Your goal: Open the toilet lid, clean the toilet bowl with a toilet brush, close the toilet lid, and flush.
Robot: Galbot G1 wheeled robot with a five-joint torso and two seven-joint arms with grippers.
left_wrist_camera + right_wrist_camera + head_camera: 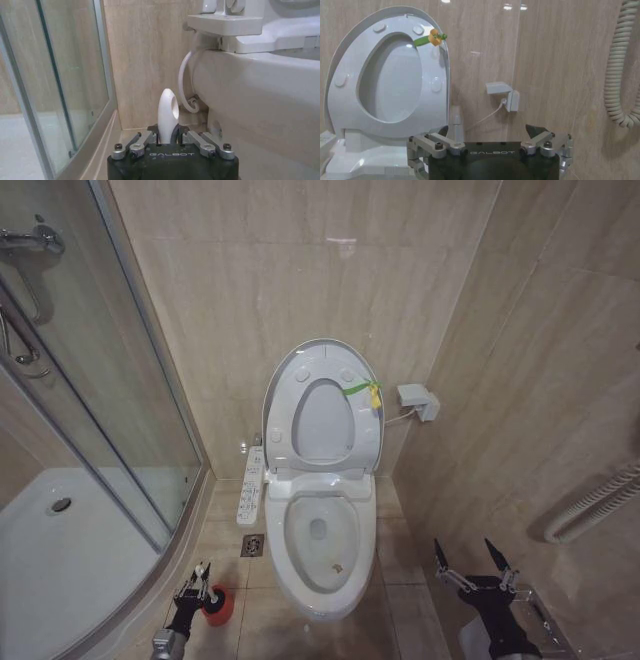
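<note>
The toilet lid (322, 418) stands upright against the wall with the ring seat raised against it; a green-and-yellow tag (366, 392) hangs on its edge. Below it the toilet bowl (322, 542) lies uncovered. At the bowl's left on the floor, my left gripper (198, 584) hovers over the red holder (220, 606). In the left wrist view this gripper (168, 132) is shut on the white handle of the toilet brush (168, 108), beside the bowl's outer wall (260, 101). My right gripper (476, 566) hangs open to the right of the bowl, facing the raised lid (390, 84).
A curved glass shower enclosure (100, 400) closes off the left side. The white control panel (251, 485) juts from the bowl's left, with a floor drain (252, 545) below it. A wall box with cable (416, 400) and a coiled hose (592, 505) are on the right walls.
</note>
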